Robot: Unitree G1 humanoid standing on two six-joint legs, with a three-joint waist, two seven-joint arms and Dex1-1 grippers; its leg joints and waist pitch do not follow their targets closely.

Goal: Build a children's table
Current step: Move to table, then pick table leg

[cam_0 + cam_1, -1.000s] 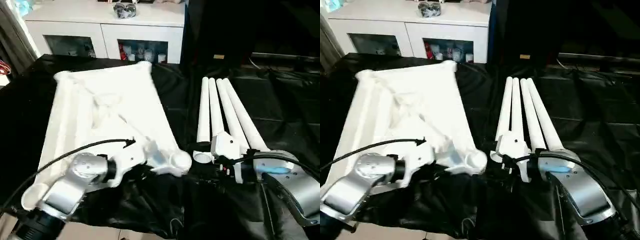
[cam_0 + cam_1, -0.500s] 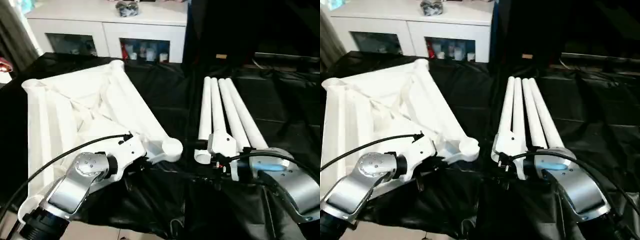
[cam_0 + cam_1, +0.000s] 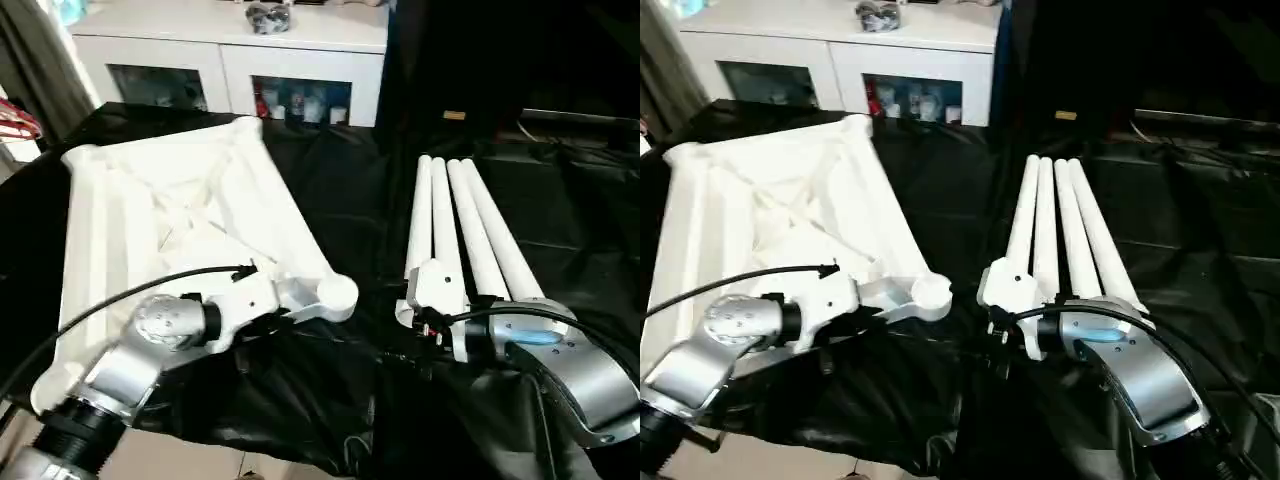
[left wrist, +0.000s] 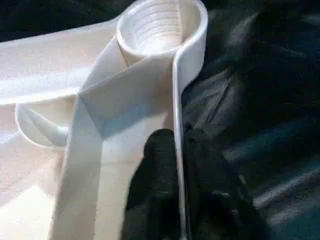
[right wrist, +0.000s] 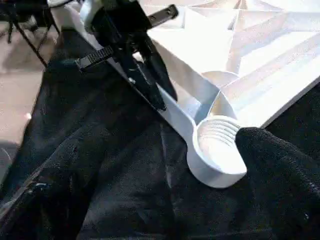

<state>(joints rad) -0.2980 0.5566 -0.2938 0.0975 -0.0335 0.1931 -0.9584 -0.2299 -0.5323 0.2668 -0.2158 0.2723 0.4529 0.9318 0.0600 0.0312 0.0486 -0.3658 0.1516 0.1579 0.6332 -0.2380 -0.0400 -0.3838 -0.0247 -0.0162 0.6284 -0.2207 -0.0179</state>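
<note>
We look down over our two silver forearms at a tabletop (image 3: 560,200) draped in black cloth. On our left lies the children's table top (image 3: 170,215), white plastic, turned underside up so its ribs and round corner sockets (image 3: 337,293) face the ceiling. Our left claw (image 5: 150,82) is clamped on the thin rim wall of that white piece, just beside the nearest socket; in the left wrist view one black finger (image 4: 155,165) sits on each side of the wall, with the threaded socket (image 4: 160,22) close ahead. On our right, four long white legs (image 3: 455,225) lie side by side, touching, pointing away from us. Our right claw (image 3: 425,315) hovers between the legs and the table top's near corner with its fingers spread wide, grasping nothing. Beyond the black cloth stands a white cabinet (image 3: 230,50) with glass doors.
</note>
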